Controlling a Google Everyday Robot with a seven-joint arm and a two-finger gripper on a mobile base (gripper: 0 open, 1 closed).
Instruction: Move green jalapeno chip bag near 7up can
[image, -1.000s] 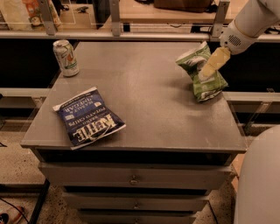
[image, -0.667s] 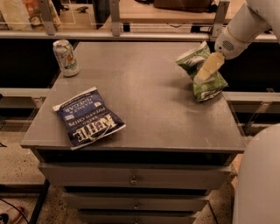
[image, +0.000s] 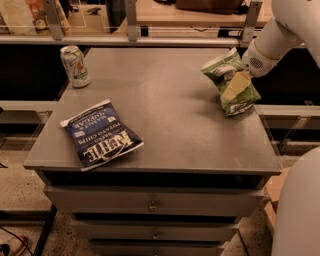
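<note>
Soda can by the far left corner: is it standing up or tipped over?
Upright: the 7up can rests on its base, silver top up. The claw is across the table, at the green jalapeno chip bag.

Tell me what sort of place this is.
Probably an office or lab workroom: a grey drawer cabinet, railed wooden counters behind, speckled floor. The claw is at the crinkled green chip bag.

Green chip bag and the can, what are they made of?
The green jalapeno chip bag looks like thin plastic film, slightly glossy: it is crinkled and puffy. The 7up can looks like metal, probably aluminium, with a shiny silver top. The gripper is at the bag, on the right side of the table.
</note>
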